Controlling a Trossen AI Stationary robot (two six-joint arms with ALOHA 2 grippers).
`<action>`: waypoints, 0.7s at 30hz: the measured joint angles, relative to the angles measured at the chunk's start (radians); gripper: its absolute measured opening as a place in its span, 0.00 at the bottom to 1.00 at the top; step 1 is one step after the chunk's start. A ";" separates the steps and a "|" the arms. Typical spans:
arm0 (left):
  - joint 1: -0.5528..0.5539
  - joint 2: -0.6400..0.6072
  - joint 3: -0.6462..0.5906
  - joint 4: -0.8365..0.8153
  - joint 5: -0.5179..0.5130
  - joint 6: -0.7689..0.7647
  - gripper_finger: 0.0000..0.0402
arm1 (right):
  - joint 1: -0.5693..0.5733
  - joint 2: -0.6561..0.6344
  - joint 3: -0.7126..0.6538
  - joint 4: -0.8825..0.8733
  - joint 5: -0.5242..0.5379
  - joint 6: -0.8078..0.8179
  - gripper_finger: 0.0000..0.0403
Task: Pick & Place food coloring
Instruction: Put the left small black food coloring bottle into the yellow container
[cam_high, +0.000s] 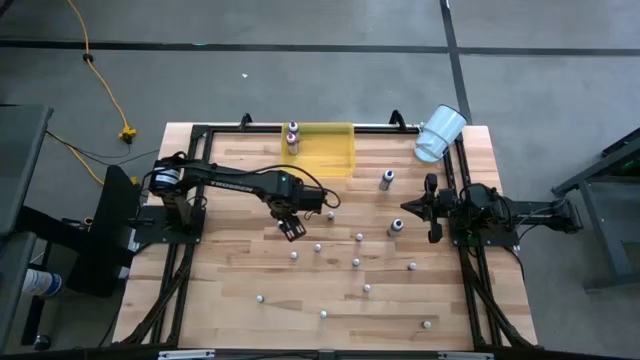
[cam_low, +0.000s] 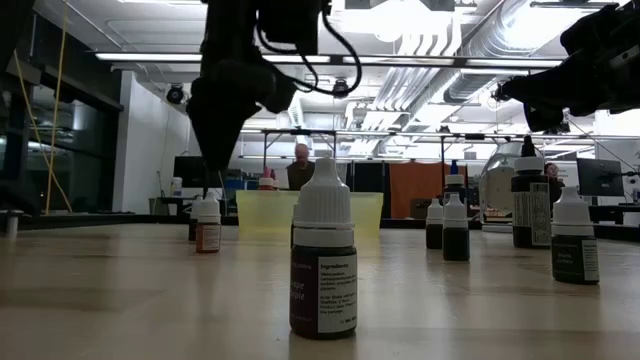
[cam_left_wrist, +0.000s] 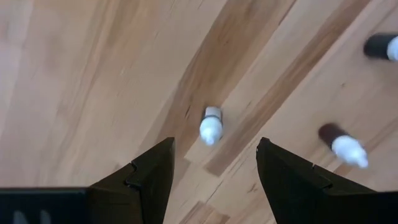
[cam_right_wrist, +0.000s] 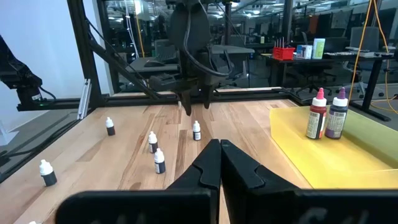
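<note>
Several small food coloring bottles with white caps stand upright across the wooden table (cam_high: 240, 270). My left gripper (cam_high: 292, 228) points down over the table's middle, open, clear of the wood. One bottle (cam_left_wrist: 211, 124) stands on the table below it, in line with the gap between the fingers and untouched. From the right wrist view the left gripper (cam_right_wrist: 194, 106) hangs above a bottle (cam_right_wrist: 196, 130). Two taller bottles (cam_high: 292, 136) stand in the yellow tray (cam_high: 330, 150). My right gripper (cam_right_wrist: 219, 155) rests shut and level at the table's right side, holding nothing.
A light blue cup (cam_high: 440, 132) lies on its side at the far right corner. Two darker bottles (cam_high: 386, 179) (cam_high: 396, 226) stand between the tray and the right arm. A black frame (cam_high: 200, 130) runs round the table. A small dark bottle (cam_low: 323, 270) stands close to the low camera.
</note>
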 joint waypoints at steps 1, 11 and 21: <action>0.000 0.000 -0.011 0.015 0.002 -0.005 0.53 | 0.000 0.000 0.000 0.000 0.000 0.000 0.00; -0.007 0.002 -0.097 0.082 0.043 -0.024 0.53 | 0.000 0.000 0.000 0.000 0.000 0.000 0.00; -0.006 0.002 -0.172 0.172 0.058 -0.022 0.53 | 0.000 0.000 0.000 0.000 0.000 0.000 0.00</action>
